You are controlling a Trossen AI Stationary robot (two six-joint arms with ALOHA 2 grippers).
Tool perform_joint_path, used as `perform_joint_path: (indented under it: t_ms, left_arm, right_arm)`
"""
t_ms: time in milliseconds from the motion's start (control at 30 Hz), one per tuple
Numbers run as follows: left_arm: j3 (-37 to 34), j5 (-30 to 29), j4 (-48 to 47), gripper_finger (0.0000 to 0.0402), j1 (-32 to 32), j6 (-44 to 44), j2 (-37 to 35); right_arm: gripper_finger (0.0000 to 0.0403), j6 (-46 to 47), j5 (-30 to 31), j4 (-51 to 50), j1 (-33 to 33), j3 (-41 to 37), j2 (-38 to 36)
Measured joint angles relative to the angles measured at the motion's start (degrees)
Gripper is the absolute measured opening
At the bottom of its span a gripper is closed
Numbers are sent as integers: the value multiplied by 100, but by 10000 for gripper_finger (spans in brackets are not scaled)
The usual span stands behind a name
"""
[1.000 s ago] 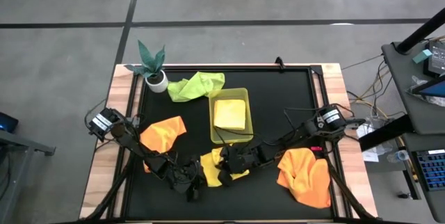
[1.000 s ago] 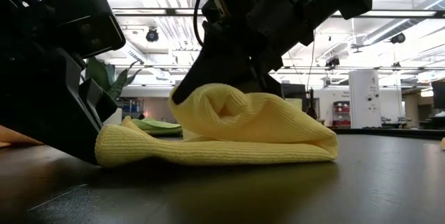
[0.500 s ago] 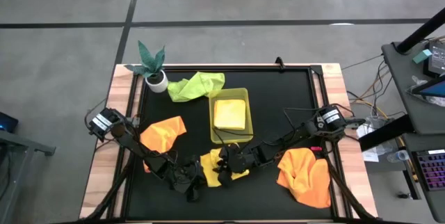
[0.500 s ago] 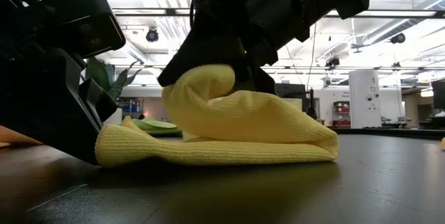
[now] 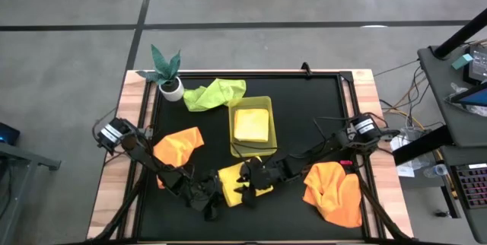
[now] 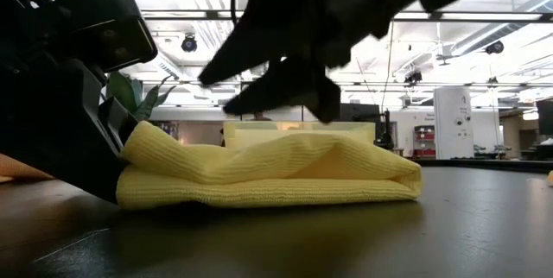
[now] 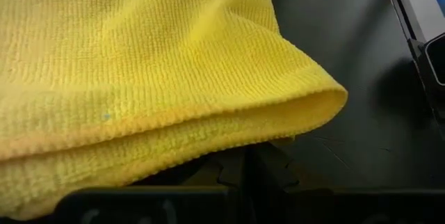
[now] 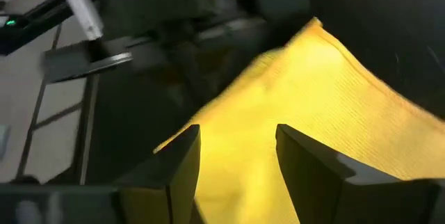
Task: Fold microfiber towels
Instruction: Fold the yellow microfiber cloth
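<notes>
Right gripper (image 8: 236, 158) released above yellow towel (image 6: 268, 170); left gripper (image 5: 207, 198) clenched on its edge. Soft, limp; grab corners.

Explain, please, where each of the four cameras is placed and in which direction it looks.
High view: above the table, looking straight down; both arms show, the left gripper and right gripper at the pale yellow towel.
Low view: at table height, looking level across; arms enter from above.
Left wrist view: on the left arm, close over the towel's folded edge.
Right wrist view: on the right arm, past its open fingers.
All four share this towel.
</notes>
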Motion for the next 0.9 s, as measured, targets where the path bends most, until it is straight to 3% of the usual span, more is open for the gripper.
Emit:
perform_joint_path:
  t_ms: [167, 333, 633, 733, 900]
  left_arm:
    - [-4, 563, -31, 0, -10, -12, -220]
    - [-4, 692, -293, 0, -10, -131, -522]
    - [140, 648, -472, 1, -14, -697, -705]
    - [231, 988, -483, 21, -24, -758, -705]
    - [381, 843, -524, 93, -40, -758, -688]
  right_arm:
    - [163, -797, -48, -508, 167, 0, -337]
    - [145, -1511, -25, -1477, 399, 0, -635]
    - [123, -2210, 1007, -3300, 865, 0, -747]
    - [124, -2253, 1051, -3518, 962, 0, -749]
    - [131, -2264, 1057, -3655, 1010, 0, -749]
